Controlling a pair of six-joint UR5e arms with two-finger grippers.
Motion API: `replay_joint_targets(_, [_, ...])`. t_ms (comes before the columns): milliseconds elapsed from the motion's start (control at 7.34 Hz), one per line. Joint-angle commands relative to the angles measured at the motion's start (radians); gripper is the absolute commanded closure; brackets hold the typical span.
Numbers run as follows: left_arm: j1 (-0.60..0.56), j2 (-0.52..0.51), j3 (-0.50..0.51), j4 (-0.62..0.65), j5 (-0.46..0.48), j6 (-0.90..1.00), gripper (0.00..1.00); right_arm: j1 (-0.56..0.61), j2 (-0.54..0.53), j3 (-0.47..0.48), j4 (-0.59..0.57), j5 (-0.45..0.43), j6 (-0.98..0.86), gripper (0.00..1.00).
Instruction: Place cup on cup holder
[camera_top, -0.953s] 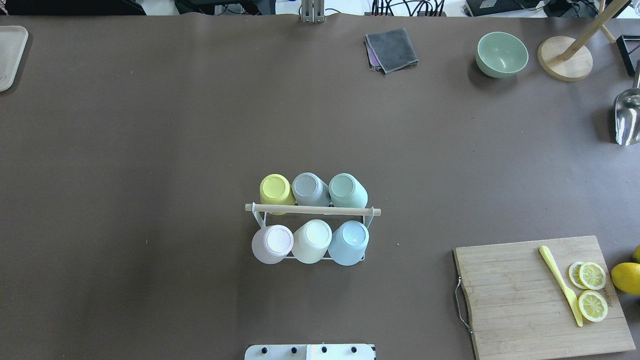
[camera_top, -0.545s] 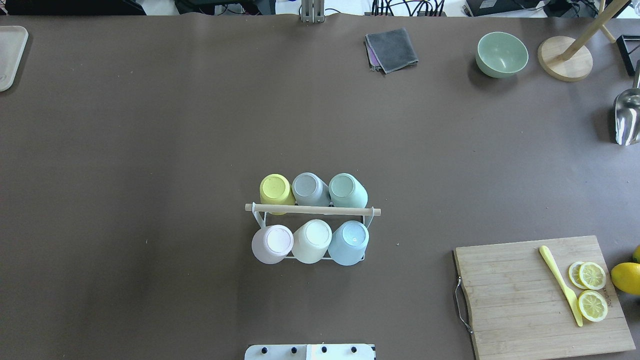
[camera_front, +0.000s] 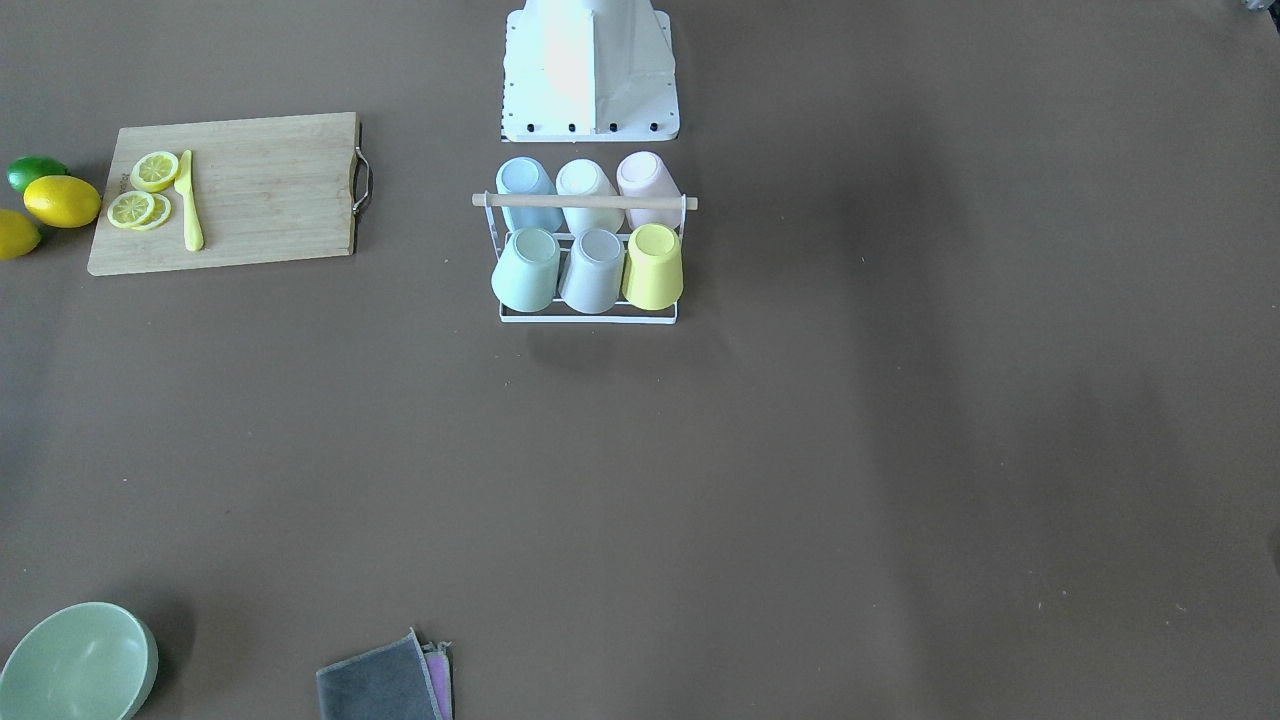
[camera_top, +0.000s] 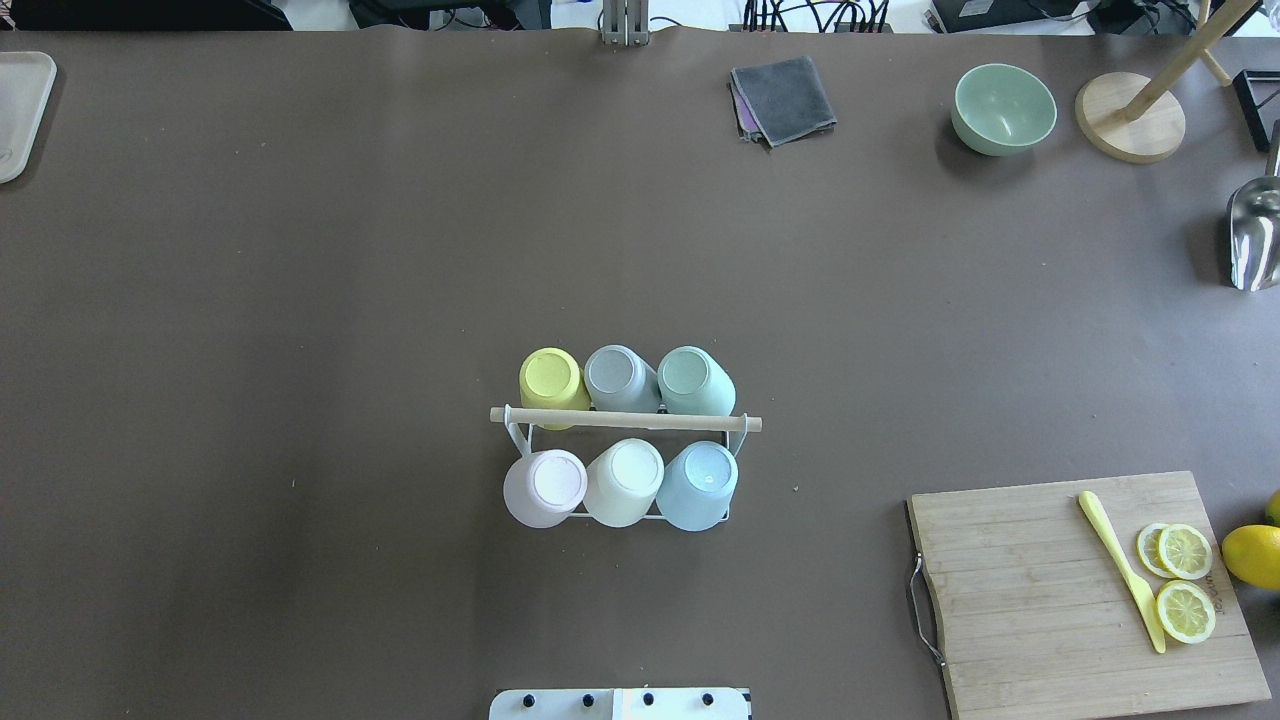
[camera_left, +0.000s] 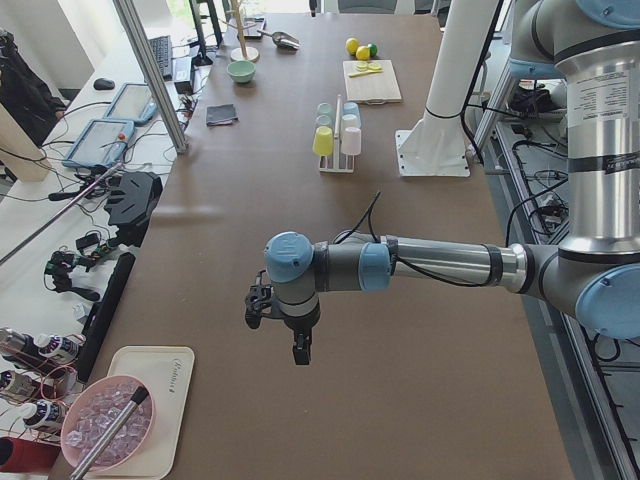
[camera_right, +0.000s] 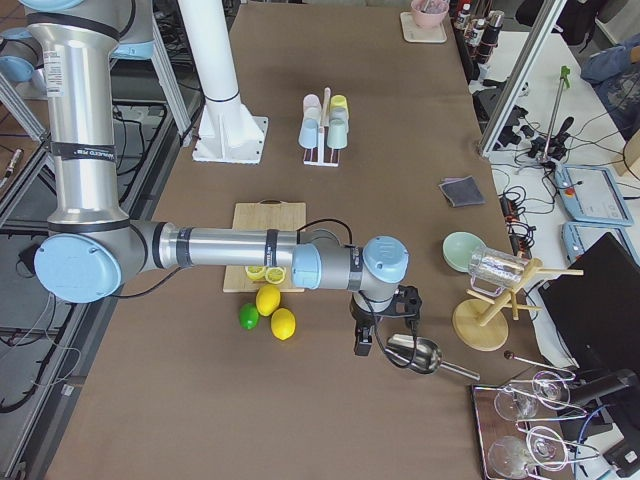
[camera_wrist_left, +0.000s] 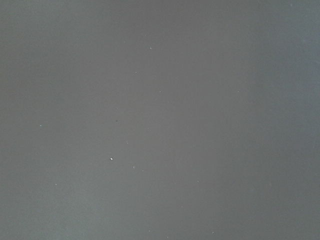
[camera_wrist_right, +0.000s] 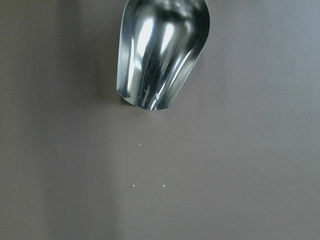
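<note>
Robot base (camera_top: 620, 703) nearest. Just beyond it stands the cup holder (camera_top: 518, 436), its wooden rod (camera_top: 700, 422) running side to side. Near row: pink cup (camera_top: 545, 487), cream cup (camera_top: 624, 482), blue cup (camera_top: 698, 485). Far row: yellow cup (camera_top: 553, 382), grey cup (camera_top: 620, 378), green cup (camera_top: 695, 381). All sit mouth-down, and no place appears free.

No loose cup is seen, so the task is judged complete.

The left gripper (camera_left: 300, 350) hangs over bare table (camera_top: 300, 300) toward the left end. The right gripper (camera_right: 362, 345) hangs beside a metal scoop (camera_right: 420, 355) at the right end. Finger state of either: cannot tell. The holder lies between them, well apart from both, and neither is plainly nearer.
</note>
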Motion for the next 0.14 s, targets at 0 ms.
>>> replay_joint_targets(0, [0.000, 0.000, 0.001, 0.000, 0.000, 0.000, 0.02, 0.000, 0.000, 0.002, 0.000, 0.000, 0.000, 0.00])
